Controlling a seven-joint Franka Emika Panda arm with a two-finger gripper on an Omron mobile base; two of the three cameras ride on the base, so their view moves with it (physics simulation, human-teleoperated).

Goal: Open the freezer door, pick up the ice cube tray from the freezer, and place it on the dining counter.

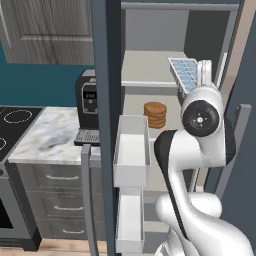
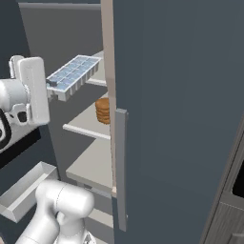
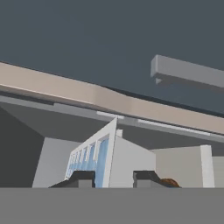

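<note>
Fingers: clenched on the near edge of the ice cube tray [image 2: 72, 75]; the gripper [image 3: 113, 178] pinches its rim, seen edge-on in the hand view.
Tray position: lifted clear of the upper shelf [image 1: 150, 67] of the freezer [image 1: 150, 30], tilted, just in front of that shelf and above the stack of brown discs [image 1: 155, 115].
Freezer door: the freezer door [image 1: 106, 100] stands open beside the tray, its white bins [image 1: 132, 150] jutting toward the arm.
Slip risk: the hold is on one thin edge only, so the tray's free end could swing down or twist out during the carry.
Collision risk: pulling back, the tray's far corner could catch the shelf lip or the plain matching door [image 2: 181, 119] close on the tray's other side; the elbow is near the bins.
Tilt risk: a steeper slant could work the tray out of the pinch.
Remaining: the dining bench is yet to be reached.
</note>
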